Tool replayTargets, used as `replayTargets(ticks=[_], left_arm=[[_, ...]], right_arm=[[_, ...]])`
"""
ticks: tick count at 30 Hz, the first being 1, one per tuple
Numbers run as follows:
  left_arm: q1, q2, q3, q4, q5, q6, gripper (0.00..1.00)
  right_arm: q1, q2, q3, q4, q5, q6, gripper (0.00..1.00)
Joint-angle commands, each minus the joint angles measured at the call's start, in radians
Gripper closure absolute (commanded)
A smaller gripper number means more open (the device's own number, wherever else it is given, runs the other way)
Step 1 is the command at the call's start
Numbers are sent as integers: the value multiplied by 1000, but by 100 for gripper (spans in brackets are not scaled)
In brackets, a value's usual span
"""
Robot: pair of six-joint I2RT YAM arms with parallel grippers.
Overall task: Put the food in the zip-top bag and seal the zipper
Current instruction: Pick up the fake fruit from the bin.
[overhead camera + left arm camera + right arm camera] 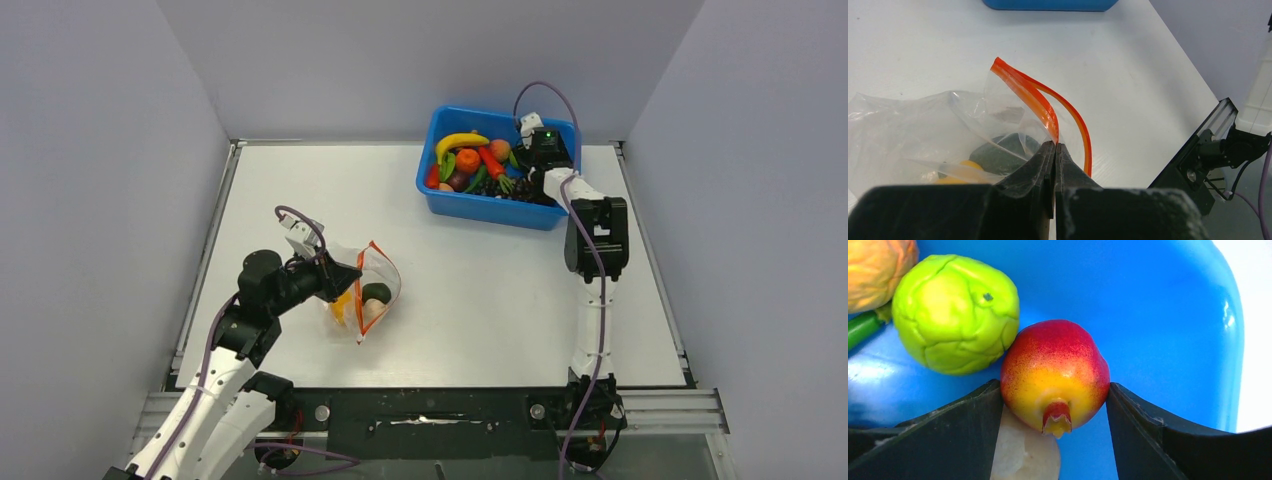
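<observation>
The clear zip-top bag (385,275) lies left of centre, mouth held up. Inside it are a dark green piece (376,292), a pale beige, roundish piece and a yellow-orange piece (342,305). My left gripper (345,275) is shut on one lip of the orange-red zipper (1028,95), with the jaws pinched together (1055,145); the other lip bows away to the right. My right gripper (530,165) is down inside the blue bin (480,208). Its fingers (973,425) press both sides of a red-and-yellow fruit (1053,365).
The bin at the back right holds several more toy foods, among them a banana (460,141), a lumpy green fruit (955,315) and a pale piece (1023,455) under the gripped fruit. Grey walls enclose the table on three sides.
</observation>
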Motion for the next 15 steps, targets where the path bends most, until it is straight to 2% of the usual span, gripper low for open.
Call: replayTargets(ticks=[1,15], left_arm=[[-4,-16,16,24,-3,14,100],[-4,-21,13,13,-29,19,100]], right_arm=[[13,-156,-84,47,4,76,51],[43,-424,-291,-54,-33,262,55]])
